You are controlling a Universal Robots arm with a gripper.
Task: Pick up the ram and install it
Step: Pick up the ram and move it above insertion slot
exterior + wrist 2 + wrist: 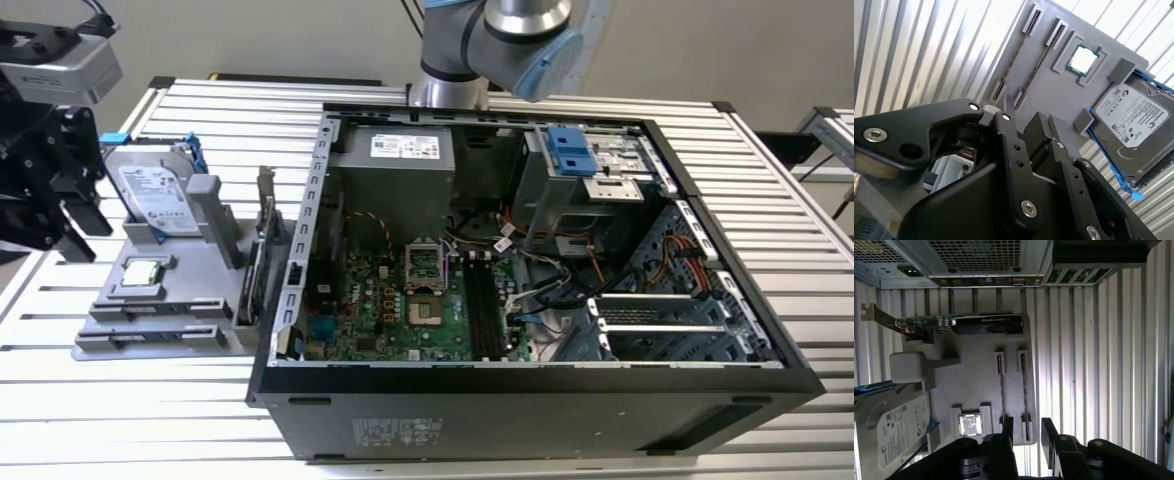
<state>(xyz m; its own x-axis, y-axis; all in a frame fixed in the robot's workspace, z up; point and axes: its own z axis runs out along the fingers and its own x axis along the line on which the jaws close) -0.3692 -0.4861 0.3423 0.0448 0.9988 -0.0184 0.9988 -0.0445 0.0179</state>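
Observation:
Two thin dark ram sticks stand on edge in the grey fixture, side by side: one ram stick and a second. They run as dark lines between grey end holders, as the ram also does in the second wrist view. My gripper hovers above the near end of these sticks, open, with nothing between its black fingers. In the exterior view the gripper hangs at the far left, over the fixture. The motherboard's long black slots lie inside the open computer case.
The fixture also holds a silver-labelled hard drive with blue rails, a processor chip in a square seat, and an expansion card with a metal bracket. The case stands on the ribbed metal table, at the exterior view's right of the fixture.

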